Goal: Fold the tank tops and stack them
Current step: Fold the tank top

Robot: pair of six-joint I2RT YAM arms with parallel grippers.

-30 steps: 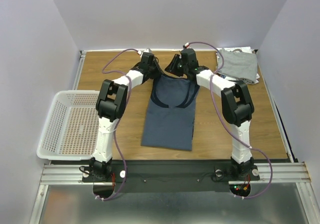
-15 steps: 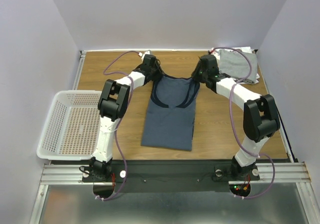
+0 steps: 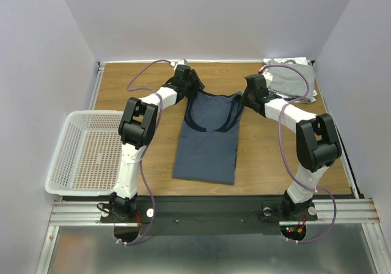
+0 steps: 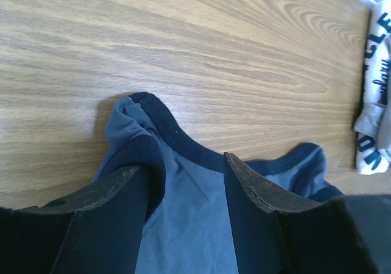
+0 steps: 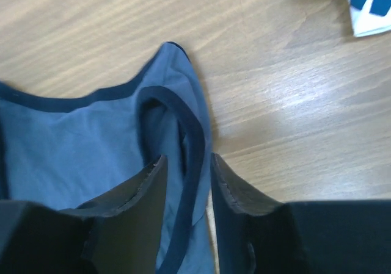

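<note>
A slate-blue tank top with navy trim lies flat mid-table, straps toward the back. My left gripper is open over its left strap; in the left wrist view the blue cloth lies between the spread fingers, and the strap end curls against the left one. My right gripper is open at the right strap; in the right wrist view the navy-edged strap runs between its fingers. Grey and white tank tops lie piled at the back right.
A white mesh basket stands on the table at the front left. White cloth with blue lettering shows at the right edge of the left wrist view and the top right corner of the right wrist view. Bare wood surrounds the blue top.
My right gripper has swung from the middle of the neckline out to the right and come down at the right strap. The left gripper has barely moved. The blue top lies as before.
</note>
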